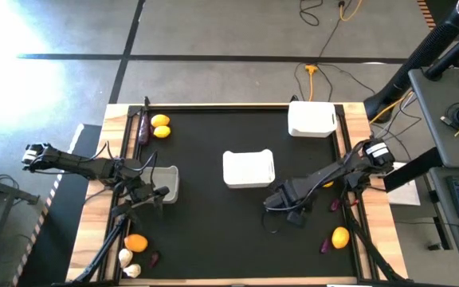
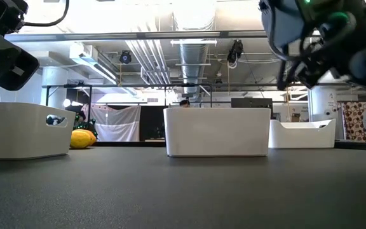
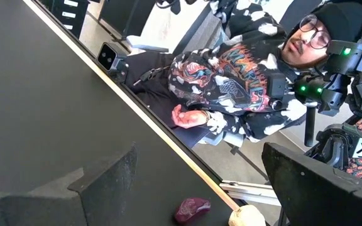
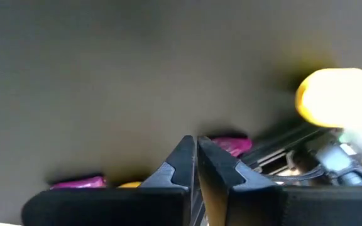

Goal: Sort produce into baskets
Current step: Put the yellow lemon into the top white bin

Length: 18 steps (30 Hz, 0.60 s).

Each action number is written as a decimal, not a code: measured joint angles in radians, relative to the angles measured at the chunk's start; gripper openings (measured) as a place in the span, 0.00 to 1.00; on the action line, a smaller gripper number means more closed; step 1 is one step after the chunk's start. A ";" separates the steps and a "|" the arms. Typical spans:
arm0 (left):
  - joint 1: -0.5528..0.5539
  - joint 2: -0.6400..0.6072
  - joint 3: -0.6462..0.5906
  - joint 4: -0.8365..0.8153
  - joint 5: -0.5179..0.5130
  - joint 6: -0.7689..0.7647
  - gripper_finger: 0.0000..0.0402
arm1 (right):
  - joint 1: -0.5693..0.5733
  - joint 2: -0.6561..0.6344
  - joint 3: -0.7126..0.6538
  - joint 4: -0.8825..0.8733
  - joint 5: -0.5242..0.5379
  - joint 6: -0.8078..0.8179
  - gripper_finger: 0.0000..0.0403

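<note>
Hovering with jaws clenched on nothing, the right gripper (image 1: 281,201) seems ready to reach the round yellow lemon (image 1: 340,237) nearby, while the left gripper (image 1: 162,194), jaws wide, waits beside 1 white plastic basket (image 1: 171,182) on the desk.

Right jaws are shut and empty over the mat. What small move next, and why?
Probably open the right gripper and ease it toward the lemon near the table's right front corner. Its jaws are closed on nothing, the lemon lies loose on the mat close by, and the middle basket stands near for the drop. The left gripper waits open by the left basket.
</note>
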 joint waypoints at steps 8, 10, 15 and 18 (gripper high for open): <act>0.000 0.000 0.000 0.000 0.000 0.000 0.81 | -0.003 -0.001 -0.074 0.011 -0.063 -0.006 0.03; 0.000 0.000 0.000 0.000 0.000 0.000 0.81 | -0.003 -0.001 -0.079 0.018 -0.087 0.018 0.03; 0.000 0.000 0.000 0.000 0.000 0.000 0.81 | -0.009 -0.001 -0.056 0.085 -0.215 0.097 0.03; 0.000 0.000 0.000 0.000 0.000 0.000 0.81 | -0.014 -0.001 -0.009 0.098 -0.225 0.163 0.03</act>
